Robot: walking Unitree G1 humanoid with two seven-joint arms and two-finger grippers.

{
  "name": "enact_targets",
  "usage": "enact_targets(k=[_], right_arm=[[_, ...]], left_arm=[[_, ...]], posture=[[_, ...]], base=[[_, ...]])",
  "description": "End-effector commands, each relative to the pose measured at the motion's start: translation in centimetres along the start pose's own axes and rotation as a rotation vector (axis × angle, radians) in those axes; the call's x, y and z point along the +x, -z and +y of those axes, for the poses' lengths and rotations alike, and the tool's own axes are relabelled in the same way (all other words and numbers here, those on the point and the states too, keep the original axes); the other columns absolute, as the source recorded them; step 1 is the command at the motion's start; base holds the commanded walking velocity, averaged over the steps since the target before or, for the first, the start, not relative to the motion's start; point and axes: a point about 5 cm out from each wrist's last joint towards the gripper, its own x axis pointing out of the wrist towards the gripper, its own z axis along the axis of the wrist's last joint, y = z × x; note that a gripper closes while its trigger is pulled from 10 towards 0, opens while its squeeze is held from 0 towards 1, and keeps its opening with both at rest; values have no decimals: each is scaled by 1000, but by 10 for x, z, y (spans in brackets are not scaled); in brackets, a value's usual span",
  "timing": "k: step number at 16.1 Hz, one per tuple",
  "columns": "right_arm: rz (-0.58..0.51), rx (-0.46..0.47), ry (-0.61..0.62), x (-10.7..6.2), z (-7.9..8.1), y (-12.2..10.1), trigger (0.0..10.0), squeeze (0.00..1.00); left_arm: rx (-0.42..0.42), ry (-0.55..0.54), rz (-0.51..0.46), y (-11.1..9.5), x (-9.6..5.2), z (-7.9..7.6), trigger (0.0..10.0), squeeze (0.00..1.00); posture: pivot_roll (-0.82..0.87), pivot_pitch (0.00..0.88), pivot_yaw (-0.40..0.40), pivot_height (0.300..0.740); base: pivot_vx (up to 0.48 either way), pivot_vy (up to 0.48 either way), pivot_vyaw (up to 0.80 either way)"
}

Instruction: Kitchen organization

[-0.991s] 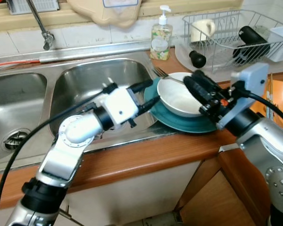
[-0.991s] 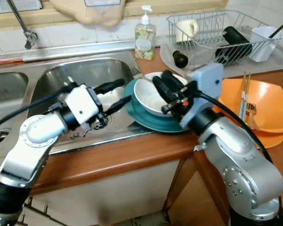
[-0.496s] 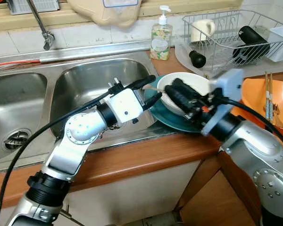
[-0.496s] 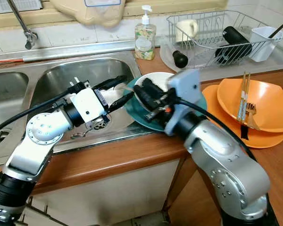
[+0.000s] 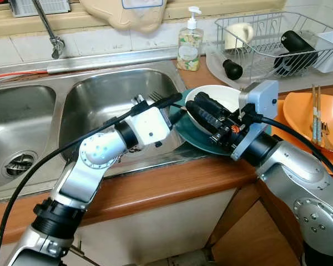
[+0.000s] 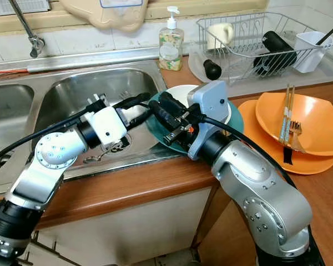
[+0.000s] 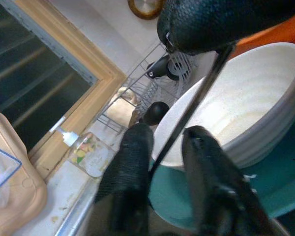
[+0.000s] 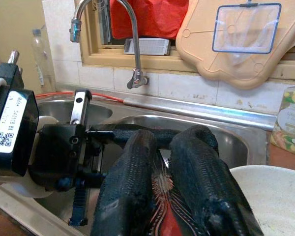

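So, starting at the left: the double sink (image 5: 94, 94) sits almost bare, and my guess is that's where the dirty stuff is headed. The left gripper (image 5: 175, 107) reaches across the right basin to the near-left edge of the dish stack. Its jaws are apart, one finger above the other, and a thin handle runs through the gap without being squeezed, as far as I can see.

That handle looks like the fork (image 5: 155, 96). Its tines poke out over the basin, just behind the left gripper's fingers. It seems to be held level like that so it can pass from one hand to the other, or get dropped in the sink.

Next is the teal plate (image 5: 194, 138) on the counter at the sink's right edge, with the white bowl (image 5: 225, 95) sitting in it. The right gripper (image 5: 193, 105) hangs over the bowl's left rim, pointing left at the other gripper. Its jaws are nearly together and, I think, pinching the fork's handle end, though the contact itself is hard to make out.

Far right are the dish rack (image 5: 266, 61) and the stacked orange bowls (image 5: 302, 108), which hold chopsticks.
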Motion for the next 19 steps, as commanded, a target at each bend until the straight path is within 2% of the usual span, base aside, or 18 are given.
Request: enact_targets(k=[1, 9, 10, 11, 12, 13, 15, 16, 19], right_arm=[[-17, -7, -31, 0, 6, -6, 0, 0], [-11, -6, -34, 1, 9, -4, 0, 0], [-10, -9, -28, 1, 8, -4, 1373, 0], [-10, -9, -28, 1, 8, -4, 1373, 0], [-4, -14, -29, 1, 8, -4, 10000, 0], [-1, -5, -31, 2, 8, -3, 10000, 1000], [-3, -7, -18, 2, 8, -3, 10000, 1000], [-3, -25, -1, 2, 6, -4, 10000, 0], [-5, -44, 19, -1, 2, -5, 10000, 0]], left_arm=[[25, 5, 8, 1, 1, 2, 0, 0], [109, 17, 39, 6, -2, 3, 0, 0], [118, 19, 43, 6, -2, 3, 0, 0], [118, 19, 43, 6, -2, 3, 0, 0], [123, 13, 47, 7, -2, 4, 0, 0], [129, 8, 54, 8, -3, 5, 0, 0], [141, -3, 74, 11, -6, 9, 0, 0], [150, -15, 94, 15, -10, 13, 0, 0], [183, -67, 157, 24, -20, 30, 0, 0]], posture=[[-84, 0, 49, 740], [-84, 0, 50, 740], [-84, 0, 51, 740], [-84, 0, 51, 740], [-84, 0, 52, 740], [-84, 0, 52, 740], [-86, 0, 57, 740], [-85, 0, 58, 740], [-86, 0, 62, 740]], base=[[0, 0, 0], [0, 0, 0], [0, 0, 0], [0, 0, 0], [0, 0, 0], [0, 0, 0], [0, 0, 0], [0, 0, 0], [0, 0, 0]])
